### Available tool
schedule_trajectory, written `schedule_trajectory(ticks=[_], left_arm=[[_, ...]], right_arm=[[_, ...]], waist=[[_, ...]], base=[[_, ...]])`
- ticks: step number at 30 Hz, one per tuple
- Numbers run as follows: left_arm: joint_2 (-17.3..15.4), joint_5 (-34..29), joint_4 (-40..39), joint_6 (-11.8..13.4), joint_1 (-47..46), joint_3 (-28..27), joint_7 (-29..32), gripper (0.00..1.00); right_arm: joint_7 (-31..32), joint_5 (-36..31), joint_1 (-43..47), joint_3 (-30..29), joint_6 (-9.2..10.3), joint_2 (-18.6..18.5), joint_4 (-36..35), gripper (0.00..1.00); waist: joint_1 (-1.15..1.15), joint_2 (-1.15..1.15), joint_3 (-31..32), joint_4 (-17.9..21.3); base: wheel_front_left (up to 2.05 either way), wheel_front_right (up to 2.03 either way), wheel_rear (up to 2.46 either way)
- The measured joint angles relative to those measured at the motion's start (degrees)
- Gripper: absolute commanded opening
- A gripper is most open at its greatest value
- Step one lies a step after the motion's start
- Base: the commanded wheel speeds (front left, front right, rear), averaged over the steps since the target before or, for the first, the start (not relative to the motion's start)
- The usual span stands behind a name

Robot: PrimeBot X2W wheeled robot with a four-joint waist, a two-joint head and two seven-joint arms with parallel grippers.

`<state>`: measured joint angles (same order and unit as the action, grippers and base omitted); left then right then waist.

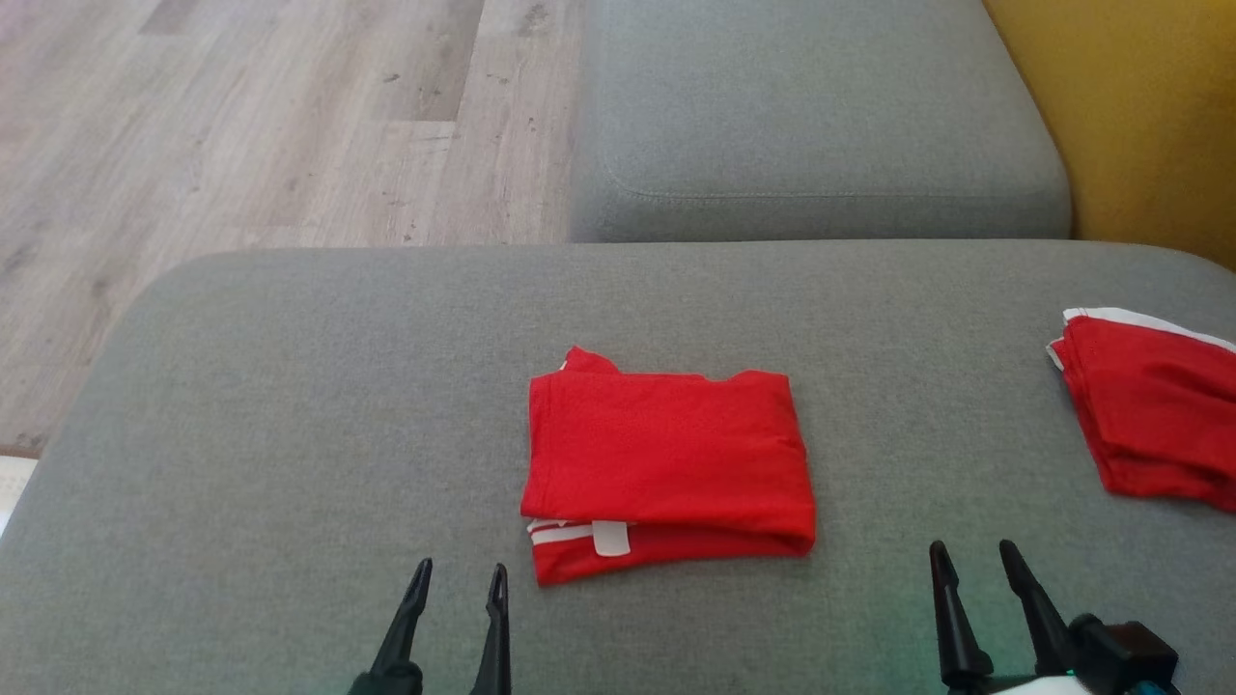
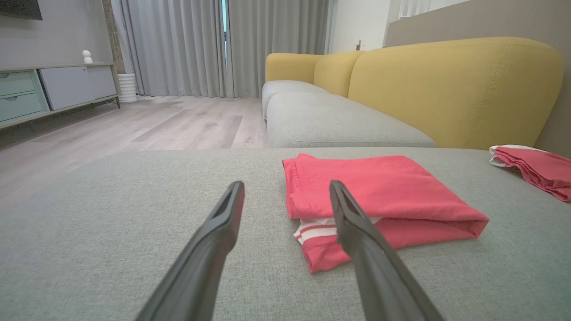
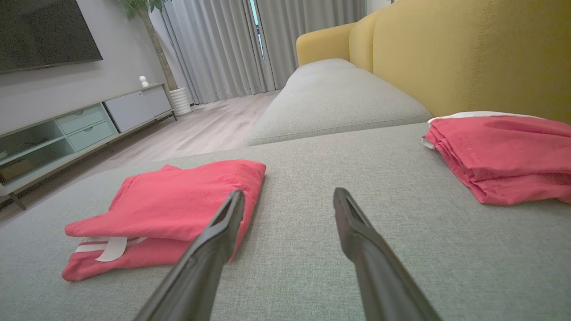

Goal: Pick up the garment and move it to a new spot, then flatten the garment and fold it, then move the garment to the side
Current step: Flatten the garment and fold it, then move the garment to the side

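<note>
The folded red garment [image 1: 666,463] lies in the middle of the grey sofa cushion [image 1: 290,405]. The left end effector [image 1: 461,568] and right end effector [image 1: 971,546] stand spread and empty, near its front edge. Pinching only the top layer may pull the fold apart.

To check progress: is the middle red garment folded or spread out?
Folded: the red garment lies as a compact rectangle, layers stacked, a white-striped layer showing under its near edge.
</note>
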<state>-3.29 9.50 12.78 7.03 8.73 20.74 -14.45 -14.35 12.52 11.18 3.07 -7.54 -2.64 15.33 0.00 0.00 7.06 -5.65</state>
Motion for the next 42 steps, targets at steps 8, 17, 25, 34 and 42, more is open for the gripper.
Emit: schedule_trajectory(ticks=[8,17,25,34,42], left_arm=[[-0.01,-0.63,0.18,-0.53,0.0,0.08,0.0,1.0],[-0.02,-0.99,0.09,-0.54,-0.04,0.85,0.0,1.0],[-0.02,-0.97,0.08,-0.45,-0.66,2.58,0.0,1.0],[0.01,-0.9,0.03,0.35,-5.11,5.72,0.0,1.0],[0.03,-0.9,0.07,1.64,-7.88,7.4,0.0,1.0]], right_arm=[[0.0,0.0,0.12,-0.02,0.0,0.05,0.48,1.0],[0.33,4.93,-2.83,2.43,0.0,-0.23,7.35,1.0],[11.7,22.05,-15.78,9.84,0.0,-3.56,13.3,1.0],[25.24,37.42,-24.5,14.16,0.0,-7.03,18.14,1.0],[27.98,43.12,-29.84,15.27,0.0,-7.24,20.61,0.53]], waist=[[0.0,0.0,0.3,-1.22],[0.0,0.0,-2.25,-2.5],[0.01,-0.01,-5.99,-3.7],[0.02,-0.01,-10.16,-5.42],[0.01,0.0,-13.41,-6.61]], base=[[0.0,0.0,0.0],[0.0,0.0,0.0],[0.0,0.0,0.0],[0.0,0.0,0.0],[0.0,0.0,0.0]])
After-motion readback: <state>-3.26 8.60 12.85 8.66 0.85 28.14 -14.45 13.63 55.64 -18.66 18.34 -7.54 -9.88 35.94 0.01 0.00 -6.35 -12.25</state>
